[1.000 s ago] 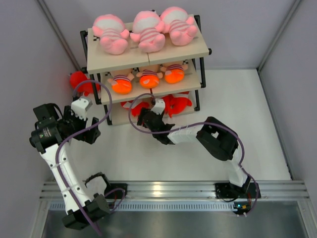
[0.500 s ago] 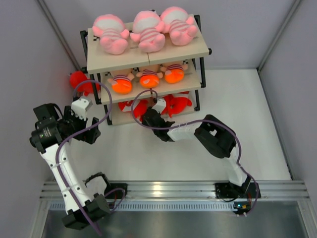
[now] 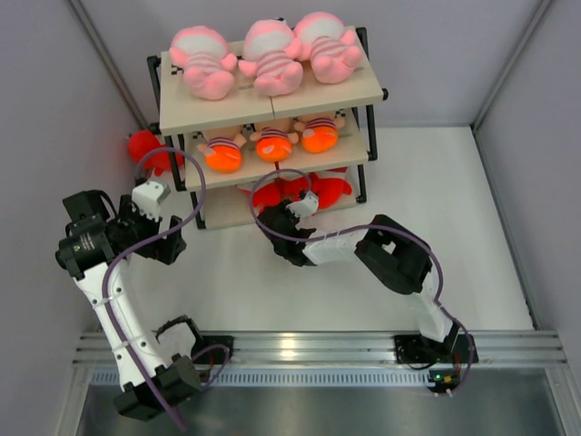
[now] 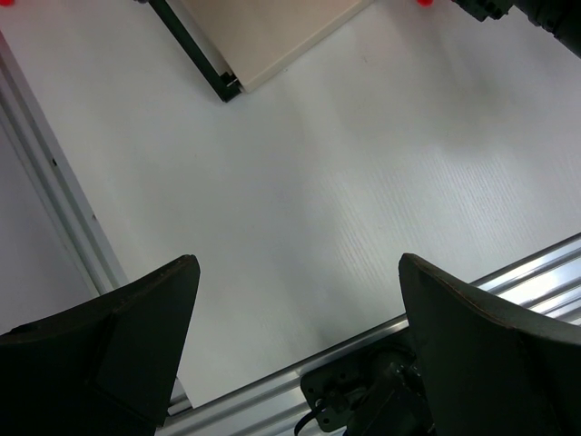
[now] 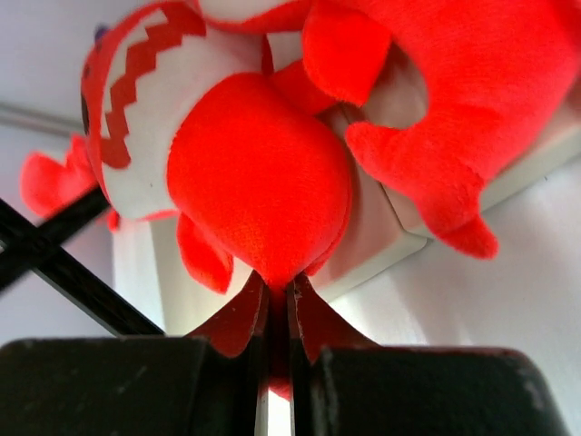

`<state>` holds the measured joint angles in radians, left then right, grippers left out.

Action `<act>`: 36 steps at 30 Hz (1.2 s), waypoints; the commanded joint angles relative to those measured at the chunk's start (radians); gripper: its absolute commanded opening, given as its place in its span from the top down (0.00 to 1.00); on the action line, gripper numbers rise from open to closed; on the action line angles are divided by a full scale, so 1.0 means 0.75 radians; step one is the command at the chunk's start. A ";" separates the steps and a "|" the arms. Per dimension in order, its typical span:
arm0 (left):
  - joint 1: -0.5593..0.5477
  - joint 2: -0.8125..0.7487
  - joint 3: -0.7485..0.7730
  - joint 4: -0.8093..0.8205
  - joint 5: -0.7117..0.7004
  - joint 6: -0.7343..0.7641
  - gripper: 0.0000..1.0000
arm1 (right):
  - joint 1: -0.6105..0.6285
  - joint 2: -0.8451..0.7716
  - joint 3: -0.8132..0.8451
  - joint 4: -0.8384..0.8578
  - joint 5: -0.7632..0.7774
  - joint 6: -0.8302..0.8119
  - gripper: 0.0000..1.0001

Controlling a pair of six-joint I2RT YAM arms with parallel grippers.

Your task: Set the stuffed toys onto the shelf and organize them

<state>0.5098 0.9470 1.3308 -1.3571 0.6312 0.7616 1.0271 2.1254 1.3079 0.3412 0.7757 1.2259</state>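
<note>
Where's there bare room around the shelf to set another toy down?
Bare: the front strip of the shelf top, before the pink dolls, and the table right of it. Crowded: the middle and right of the bottom tier, where the right gripper clamps a red shark beside another.

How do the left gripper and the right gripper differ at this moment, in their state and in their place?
The left gripper is wide open and empty; the right gripper is shut, pinching a fold of the red shark. The left gripper hangs over bare table near the left front corner of the shelf; the right gripper is at the shelf's bottom board. Both have dark fingers.
</note>
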 commanded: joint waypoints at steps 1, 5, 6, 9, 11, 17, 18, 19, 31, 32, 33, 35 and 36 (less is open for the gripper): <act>0.001 0.011 0.023 -0.003 0.034 -0.003 0.03 | 0.031 -0.095 0.060 -0.099 0.238 0.312 1.00; 0.001 0.034 0.036 -0.001 0.020 0.005 0.03 | 0.038 -0.061 0.105 -0.175 0.303 0.423 1.00; 0.001 0.036 0.038 -0.003 0.018 0.007 0.03 | 0.042 -0.028 0.150 -0.219 0.301 0.427 1.00; 0.001 0.054 0.054 -0.003 0.013 0.013 0.03 | 0.040 0.037 0.227 -0.305 0.307 0.484 1.00; 0.001 0.061 0.062 -0.001 0.017 0.015 0.03 | 0.044 0.089 0.303 -0.365 0.328 0.509 1.00; 0.003 0.083 0.056 -0.003 0.030 0.032 0.03 | 0.034 0.146 0.396 -0.467 0.350 0.487 1.00; 0.003 0.089 0.054 -0.001 0.032 0.034 0.03 | 0.034 0.142 0.389 -0.421 0.346 0.474 1.00; 0.003 0.091 0.054 -0.003 0.038 0.032 0.04 | 0.034 0.140 0.383 -0.408 0.332 0.468 1.00; 0.003 0.079 0.040 -0.001 0.034 0.036 0.04 | 0.048 0.099 0.259 -0.191 0.240 0.296 0.51; 0.003 0.079 0.032 -0.001 0.032 0.036 0.04 | 0.050 0.083 0.236 -0.161 0.240 0.282 0.50; 0.003 0.077 0.026 -0.001 0.026 0.038 0.04 | 0.052 0.073 0.226 -0.154 0.240 0.272 0.49; 0.003 0.077 0.013 0.016 0.005 0.030 0.04 | 0.058 0.040 0.187 -0.128 0.238 0.239 0.47; 0.003 0.073 0.001 0.026 -0.007 0.015 0.04 | 0.060 0.026 0.175 -0.103 0.238 0.209 0.45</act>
<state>0.5098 1.0164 1.3430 -1.3560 0.6319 0.7658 1.0512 2.2242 1.4651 0.1734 0.9436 1.4425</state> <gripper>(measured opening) 0.964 0.539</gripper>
